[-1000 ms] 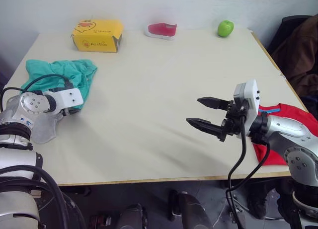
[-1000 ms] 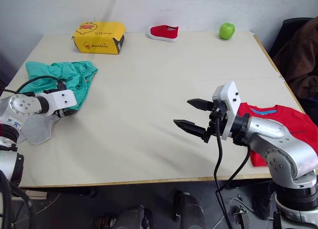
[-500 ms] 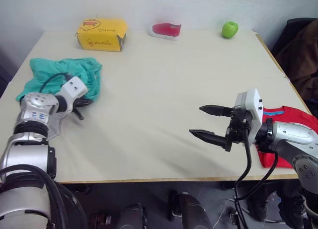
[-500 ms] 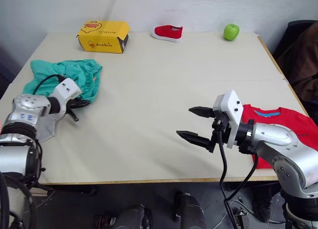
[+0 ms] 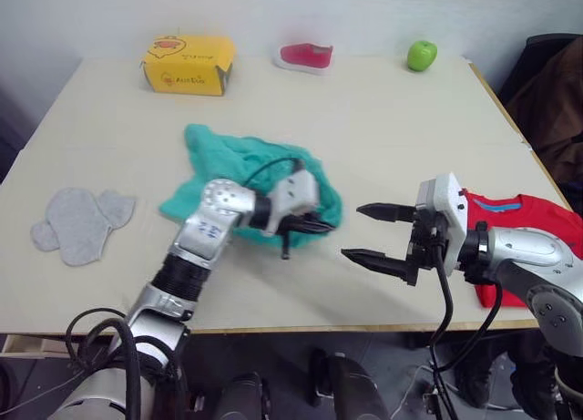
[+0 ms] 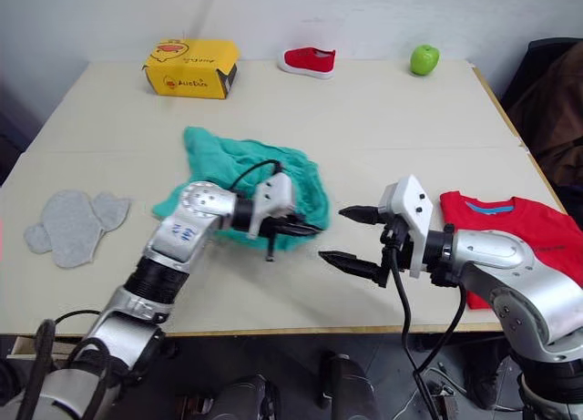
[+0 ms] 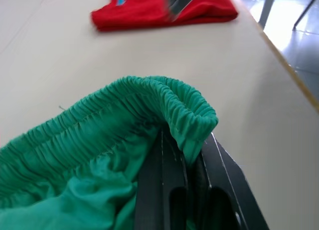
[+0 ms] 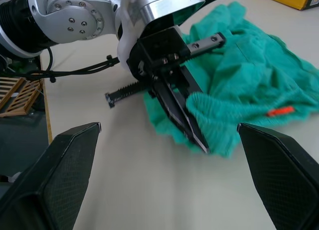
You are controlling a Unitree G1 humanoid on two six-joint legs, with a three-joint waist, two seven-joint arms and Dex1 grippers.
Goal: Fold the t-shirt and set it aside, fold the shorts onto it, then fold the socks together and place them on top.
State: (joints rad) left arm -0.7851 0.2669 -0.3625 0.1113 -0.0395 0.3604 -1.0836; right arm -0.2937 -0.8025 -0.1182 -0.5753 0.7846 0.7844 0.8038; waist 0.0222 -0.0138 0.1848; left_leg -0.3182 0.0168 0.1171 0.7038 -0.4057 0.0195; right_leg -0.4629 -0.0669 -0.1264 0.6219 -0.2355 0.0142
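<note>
At table centre, left gripper (image 6: pixel 305 228) pinches the teal shorts (image 6: pixel 246 179) by the waistband; right gripper (image 6: pixel 351 238), fingers apart at three o'clock, should take the same waistband end.

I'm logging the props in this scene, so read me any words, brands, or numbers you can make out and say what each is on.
Yellow box: dark lettering under a cartoon drawing on its front, too blurred to read.
Left arm's round joint housing: small blue marks, too small to read.
T-shirt, shorts, socks, red shoe, green apple: no text that I can see.
</note>
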